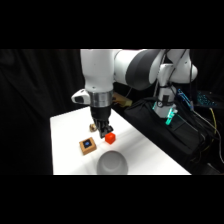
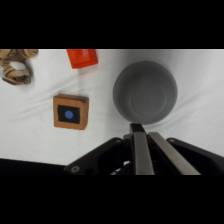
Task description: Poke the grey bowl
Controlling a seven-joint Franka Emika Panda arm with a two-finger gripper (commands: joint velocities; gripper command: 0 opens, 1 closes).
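On the white table (image 1: pixel 65 145) there is one grey bowl (image 2: pixel 145 92), one red cube (image 2: pixel 82 57) and one brown block with a blue dot (image 2: pixel 70 112). There is also one small tan object (image 2: pixel 16 65).

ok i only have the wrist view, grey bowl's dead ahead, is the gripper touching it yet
observer: No. In the side view the gripper is clear of the grey bowl, with bare table showing between them.
operator: what's it closest to then
observer: The red cube, right beside the gripper's tip. The bowl sits at the table's near edge.
operator: anything off the table
observer: Black gear with cables lies along the table's right side, below the arm's base.
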